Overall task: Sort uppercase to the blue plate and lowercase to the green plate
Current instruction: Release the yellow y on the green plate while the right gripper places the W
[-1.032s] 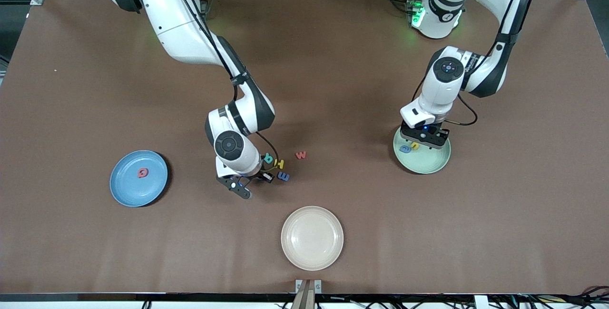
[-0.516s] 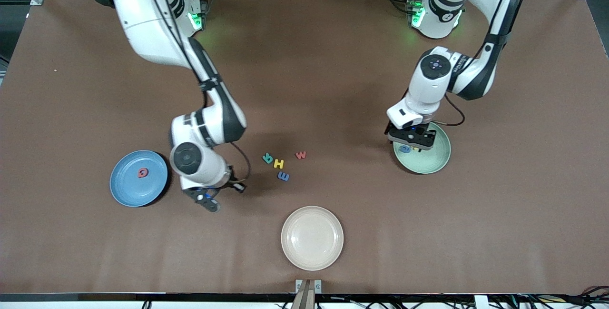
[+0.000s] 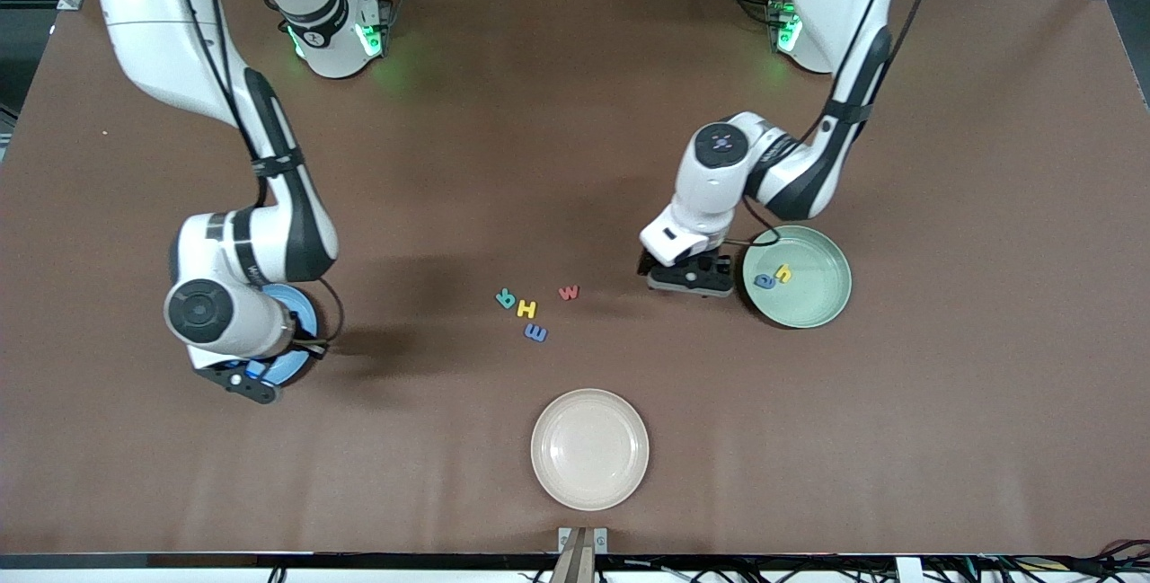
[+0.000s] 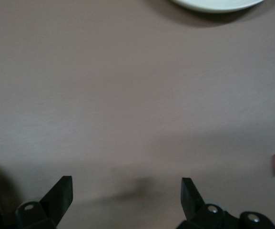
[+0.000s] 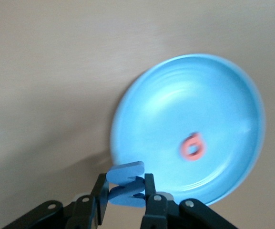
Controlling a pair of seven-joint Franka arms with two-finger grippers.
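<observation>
right gripper (image 5: 122, 200) pinching blue M (image 5: 126, 190) over blue plate (image 5: 223, 90) rim, drop pending | left gripper (image 4: 127, 195) spread wide, empty, beside green plate (image 3: 822, 306)

table (image 3: 575, 116): brown | on it: blue plate (image 3: 301, 318), green plate (image 3: 813, 300), cream plate (image 3: 589, 448), R (image 3: 506, 298), H (image 3: 526, 308), m (image 3: 535, 331), w (image 3: 568, 293)

The high front camera faces both robots across the desk (image 3: 575, 116). Each wrist camera looks down closely; the right one shares the blue plate (image 5: 189, 129) with it.
</observation>
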